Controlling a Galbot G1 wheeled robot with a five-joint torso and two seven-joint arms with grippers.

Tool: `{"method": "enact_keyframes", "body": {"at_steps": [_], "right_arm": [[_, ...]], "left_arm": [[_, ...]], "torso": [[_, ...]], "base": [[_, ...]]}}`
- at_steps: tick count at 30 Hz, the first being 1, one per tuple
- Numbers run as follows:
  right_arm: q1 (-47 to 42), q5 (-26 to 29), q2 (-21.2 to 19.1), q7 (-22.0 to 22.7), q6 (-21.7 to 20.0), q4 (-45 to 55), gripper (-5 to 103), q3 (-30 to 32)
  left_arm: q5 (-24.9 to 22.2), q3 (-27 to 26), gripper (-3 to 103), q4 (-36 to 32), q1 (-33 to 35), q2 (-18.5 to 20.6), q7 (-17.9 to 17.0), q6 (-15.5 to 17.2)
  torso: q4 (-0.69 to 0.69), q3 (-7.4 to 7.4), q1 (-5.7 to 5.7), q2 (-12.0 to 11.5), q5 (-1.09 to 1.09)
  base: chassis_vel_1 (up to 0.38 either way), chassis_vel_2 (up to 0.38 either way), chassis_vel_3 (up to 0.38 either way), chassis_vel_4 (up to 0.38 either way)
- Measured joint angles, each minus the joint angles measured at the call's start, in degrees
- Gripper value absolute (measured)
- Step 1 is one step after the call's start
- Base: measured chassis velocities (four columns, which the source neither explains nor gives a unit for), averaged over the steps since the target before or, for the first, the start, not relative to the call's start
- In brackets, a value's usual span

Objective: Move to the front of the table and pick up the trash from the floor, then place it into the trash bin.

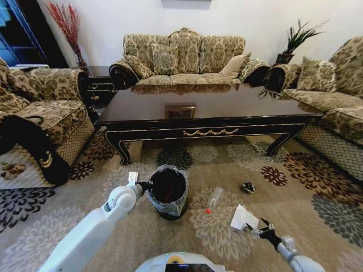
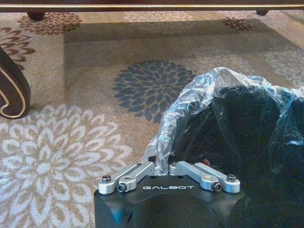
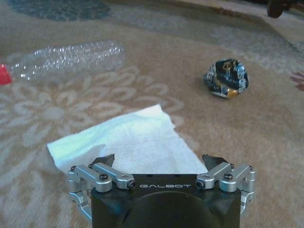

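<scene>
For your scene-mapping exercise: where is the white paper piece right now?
In the head view the white paper piece lies on the carpet right of the trash bin, just before the right end effector, near the bottle.

— Left arm?
— Stretched forward and low, white forearm angled up from the near left; the left gripper (image 1: 138, 185) sits at its far end; in the left wrist view its fingers (image 2: 153, 167) are drawn together.
— Right arm?
— Low at the near right, wrist pointing forward and leftward; the right gripper (image 3: 160, 160) is spread wide, fingertips well apart.
</scene>
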Motion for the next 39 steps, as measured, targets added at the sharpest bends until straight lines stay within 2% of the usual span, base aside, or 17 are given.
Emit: {"method": "enact_keyframes", "body": {"at_steps": [8,12,17,26,34,35,38,39], "right_arm": [[-1.6,0.1,0.2,-1.5,0.4,3.4,100,0.3],[-4.7,3.8,-1.0,-1.2,0.1,10.8,100,2.7],[-6.8,5.3,-1.8,-0.7,-0.7,15.3,100,3.5],[-2.2,1.7,1.5,0.3,-1.4,8.9,100,0.1],[0.1,0.9,2.2,0.3,-1.8,2.6,100,-0.7],[0.2,1.0,2.2,0.3,-1.8,1.9,103,-0.7],[0.4,1.3,2.2,0.2,-1.9,1.2,100,-0.7],[0.5,1.3,2.1,0.0,-2.0,0.8,95,-0.7]], "left_arm": [[0.0,-0.3,3,-0.1,0.4,0.2,0.0,0.0],[0.1,-0.7,3,-0.5,0.8,0.3,0.0,0.0],[0.4,-0.7,3,-0.5,0.7,0.0,0.0,0.0],[0.6,-0.4,3,-0.6,1.0,0.1,0.1,0.0],[0.3,-0.5,3,-0.9,0.9,0.3,0.1,0.0],[0.2,-0.5,3,-0.9,0.8,0.3,0.1,0.0],[0.3,-0.5,3,-0.9,0.8,0.3,0.1,0.0],[0.3,-0.5,3,-0.9,0.7,0.2,0.0,0.0]], "torso": [[-0.01,0.00,0.00,0.0,0.00],[0.00,0.00,0.00,0.0,-0.01],[-0.01,0.00,0.00,0.0,-0.02],[0.01,0.00,0.00,0.0,0.01],[-0.03,0.00,0.00,0.0,0.00],[-0.02,0.00,0.00,0.0,0.00],[-0.01,0.00,0.00,0.0,0.00],[0.00,0.00,0.00,0.0,0.00]], "base": [[0.000,0.000,0.000,0.000],[0.000,0.000,0.000,0.000],[0.000,0.000,0.000,0.000],[0.000,0.000,0.000,0.000],[0.000,0.000,0.000,0.000],[0.000,0.000,0.000,0.000],[0.000,0.000,0.000,0.000],[0.000,0.000,0.000,0.000]]}}
